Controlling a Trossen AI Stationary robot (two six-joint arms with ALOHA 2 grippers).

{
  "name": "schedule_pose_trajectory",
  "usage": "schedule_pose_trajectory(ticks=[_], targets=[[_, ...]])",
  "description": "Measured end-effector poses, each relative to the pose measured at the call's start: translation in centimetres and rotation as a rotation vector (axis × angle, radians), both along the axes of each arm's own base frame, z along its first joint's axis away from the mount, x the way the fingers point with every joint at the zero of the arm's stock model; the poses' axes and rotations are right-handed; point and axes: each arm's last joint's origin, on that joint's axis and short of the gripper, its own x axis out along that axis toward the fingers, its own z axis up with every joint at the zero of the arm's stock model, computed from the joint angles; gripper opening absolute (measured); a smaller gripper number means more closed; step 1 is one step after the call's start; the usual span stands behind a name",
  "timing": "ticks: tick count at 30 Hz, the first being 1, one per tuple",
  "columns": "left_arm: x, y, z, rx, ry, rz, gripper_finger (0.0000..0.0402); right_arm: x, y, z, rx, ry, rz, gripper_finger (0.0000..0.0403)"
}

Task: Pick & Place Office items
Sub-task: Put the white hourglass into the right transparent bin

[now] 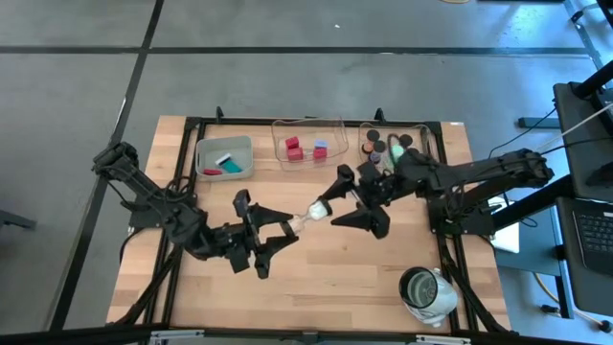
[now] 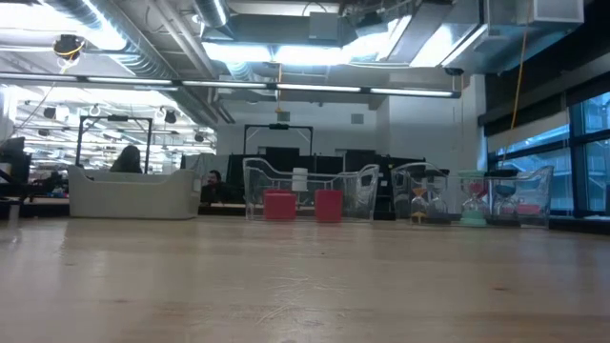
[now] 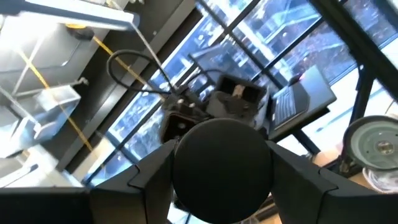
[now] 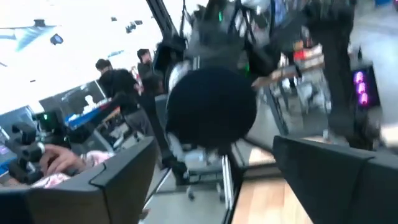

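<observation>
A small clear piece with a black round cap at each end (image 1: pixel 309 215) hangs above the middle of the table, between my two grippers. My left gripper (image 1: pixel 289 227) comes from the near left and is shut on one cap (image 3: pixel 222 158). My right gripper (image 1: pixel 331 211) comes from the right. It stands open, its fingers (image 4: pixel 124 177) on either side of the other cap (image 4: pixel 211 109), and gaps show between them and it. The low view shows neither gripper. My left gripper pinches the black round cap's rim (image 3: pixel 177 163) between its two fingers, on opposite sides of the cap at the piece's left end. The fingers come about level from the table's near left, in line with the piece. The piece is lifted clear and points toward my right gripper.
Along the far edge stand a grey bin (image 1: pixel 204 165) with teal, red and white pieces, a clear tray (image 1: pixel 308 124) with red blocks and a clear tray (image 1: pixel 418 127) with black caps. A silvery round container (image 1: pixel 426 292) stands at the near right. Bare wood lies between.
</observation>
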Motion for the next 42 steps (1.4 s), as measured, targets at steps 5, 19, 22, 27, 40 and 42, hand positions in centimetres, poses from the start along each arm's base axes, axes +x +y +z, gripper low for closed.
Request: schedule_pose_trajectory(ticks=[5,19,22,27,40,42], targets=[[0.6,0.8,0.0,0.011,-0.007,-0.005,0.0212,-0.2,-0.6,0.9,0.002,-0.084,-0.014,0.0351],[1.6,2.3,0.1,-0.018,-0.035,-0.063,0.0212,-0.1,-1.1,1.0,-0.025,-0.102,-0.033,0.0338],[1.6,2.3,0.0,-0.017,-0.027,-0.056,0.0212,-0.1,-1.1,1.0,-0.033,-0.111,-0.034,0.0323],[1.7,2.3,-0.2,-0.033,-0.015,-0.054,0.0212,-0.1,-1.1,1.1,-0.049,-0.128,-0.037,0.0296],[1.7,2.3,-0.2,-0.032,-0.013,-0.052,0.0213,-0.1,-1.1,1.1,-0.052,-0.128,-0.038,0.0213],[1.7,2.3,-0.2,-0.031,-0.012,-0.051,0.0216,-0.1,-1.1,1.1,-0.058,-0.129,-0.039,0.0212]])
